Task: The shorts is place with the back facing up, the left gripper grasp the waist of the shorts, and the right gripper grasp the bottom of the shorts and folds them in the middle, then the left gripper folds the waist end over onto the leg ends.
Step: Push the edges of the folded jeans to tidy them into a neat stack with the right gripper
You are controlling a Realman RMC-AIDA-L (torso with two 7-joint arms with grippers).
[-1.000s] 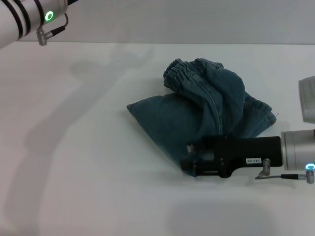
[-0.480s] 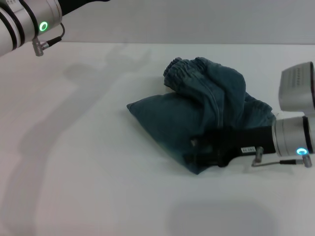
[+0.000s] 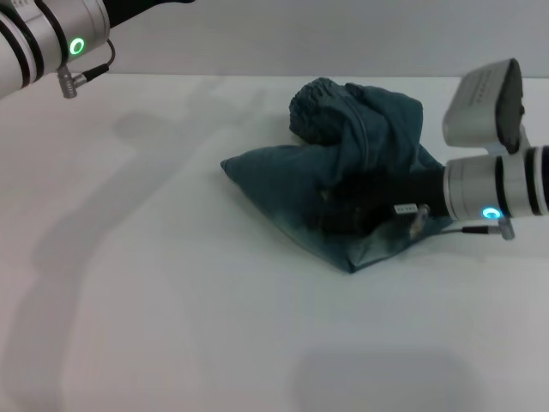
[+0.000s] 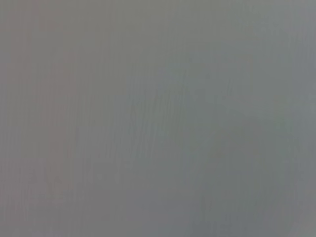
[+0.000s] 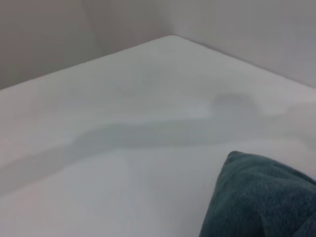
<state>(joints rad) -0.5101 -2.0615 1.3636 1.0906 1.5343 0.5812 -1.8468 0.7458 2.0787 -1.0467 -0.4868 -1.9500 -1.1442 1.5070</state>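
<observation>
R gripper [image 3: 330,206] low; L arm raised

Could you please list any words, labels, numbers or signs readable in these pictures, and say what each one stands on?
Small white sticker on the right claw, by the wrist: it bears dark print, too small to read.
The shorts: no text visible.
Left and right wrist views: no text at all.
Nothing here can be quoted.

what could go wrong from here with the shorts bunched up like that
The shorts lie in a crumpled heap, not flat, so a fold may come out lopsided. The right hand is dark against the fabric and its grip is not visible; it might hold too many layers or none. The left hand is out of view, its arm far off at the table's back left, so the waist is unheld and may drag.
</observation>
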